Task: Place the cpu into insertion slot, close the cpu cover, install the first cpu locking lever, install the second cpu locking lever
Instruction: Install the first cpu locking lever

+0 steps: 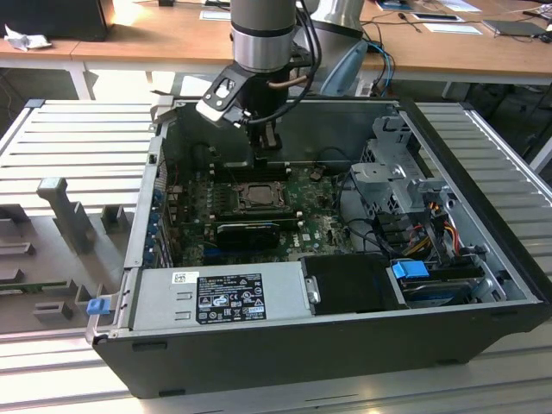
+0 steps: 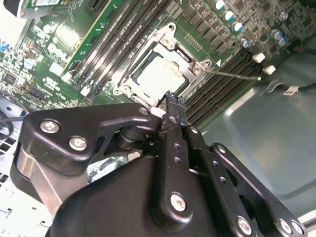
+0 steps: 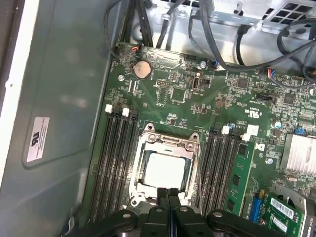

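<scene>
The cpu (image 3: 165, 170), one only, lies flat in the single insertion slot (image 1: 259, 195), with the one cpu cover (image 3: 169, 143) down around it and the chip's pale top showing through the window. One gripper (image 3: 168, 195) hangs just over the socket's edge, jaws together with nothing between them. The second wrist view gives one thin wire lever (image 2: 232, 75) angling out from a socket corner, the first wrist view one coin cell (image 3: 142, 69), and the exterior view the whole open computer case (image 1: 285, 354).

Looked like a robotics lab-slash-office to me: the open PC case (image 1: 285, 345) sat on a slatted aluminium bench (image 1: 78, 129), with wooden desks (image 1: 172, 39) and papers (image 1: 448, 26) behind the case.
</scene>
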Controlling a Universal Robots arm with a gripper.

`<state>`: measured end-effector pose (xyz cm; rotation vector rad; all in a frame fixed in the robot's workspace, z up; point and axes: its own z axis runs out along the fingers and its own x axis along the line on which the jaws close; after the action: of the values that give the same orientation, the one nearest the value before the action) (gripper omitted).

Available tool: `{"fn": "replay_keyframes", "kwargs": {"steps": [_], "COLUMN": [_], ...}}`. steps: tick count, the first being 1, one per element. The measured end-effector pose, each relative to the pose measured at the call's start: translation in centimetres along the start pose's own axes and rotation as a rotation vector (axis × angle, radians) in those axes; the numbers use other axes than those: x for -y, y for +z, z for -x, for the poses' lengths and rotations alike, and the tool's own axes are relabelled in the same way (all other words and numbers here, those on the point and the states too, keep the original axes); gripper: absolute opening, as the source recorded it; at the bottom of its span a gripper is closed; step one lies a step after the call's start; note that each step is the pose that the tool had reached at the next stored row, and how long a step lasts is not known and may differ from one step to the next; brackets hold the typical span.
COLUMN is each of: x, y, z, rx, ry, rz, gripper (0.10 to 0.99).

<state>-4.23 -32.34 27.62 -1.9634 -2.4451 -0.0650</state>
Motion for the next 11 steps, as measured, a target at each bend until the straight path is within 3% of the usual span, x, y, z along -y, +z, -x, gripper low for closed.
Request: {"fn": "replay_keyframes", "kwargs": {"steps": [2,5,11], "x": [0.0,0.0,0.0], "y": [0.01,0.01,0.01], "z": [0.0,0.0,0.0], "rx": [-0.0008,-0.0022,-0.0039], "ry": [-0.024,-0.126,-0.184], "rz": [-0.001,-0.004,-0.006], "gripper": [0.106,0.106,0.106]}}
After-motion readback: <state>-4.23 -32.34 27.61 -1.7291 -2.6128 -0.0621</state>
